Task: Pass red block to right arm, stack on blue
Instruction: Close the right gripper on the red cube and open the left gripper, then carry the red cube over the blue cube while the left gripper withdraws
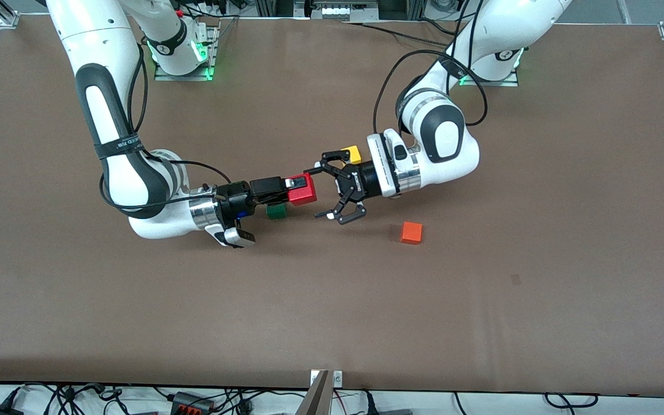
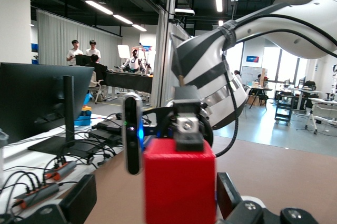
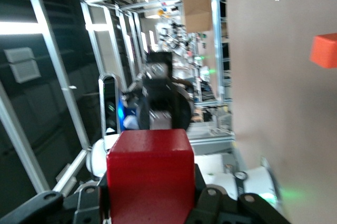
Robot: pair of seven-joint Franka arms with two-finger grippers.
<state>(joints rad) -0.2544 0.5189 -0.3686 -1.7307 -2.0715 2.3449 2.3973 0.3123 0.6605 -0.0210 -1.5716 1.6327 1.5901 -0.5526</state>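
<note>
Front: right gripper (image 1: 294, 187) held level over the table (image 1: 332, 323) mid-span, pinching the red block (image 1: 303, 190) between straight black fingers. Block up in the air, above and just beside the green cube (image 1: 276, 211), which sits on the table under the right gripper. Left gripper (image 1: 317, 193) facing it, level, claw spread wide, one fingertip past each side of the block's free end. Cannot tell whether either tip touches the block. Yellow cube (image 1: 354, 154) partly hidden by the left claw, on the bases' side of it. Orange cube (image 1: 411, 233) alone on the table, nearer the camera than the left gripper, toward the left arm's end. Small blue patch (image 1: 242, 214) under the right wrist; cannot tell if cube or light.

Left wrist: red block (image 2: 179, 179) close and centred, between the dark claw fingers (image 2: 79, 197) of the left gripper (image 2: 155, 197), with a gap showing on the left side only. Right gripper (image 2: 187, 129) clamped on the block's other end, silver pad against its top edge, banded wrist above.

Right wrist: red block (image 3: 150, 174) fills the lower middle, seated in the right gripper (image 3: 150, 203), dark finger parts flanking it. Left gripper (image 3: 158, 92) blurred farther off, straight ahead. Orange cube (image 3: 326, 50) on the table at the frame edge.
</note>
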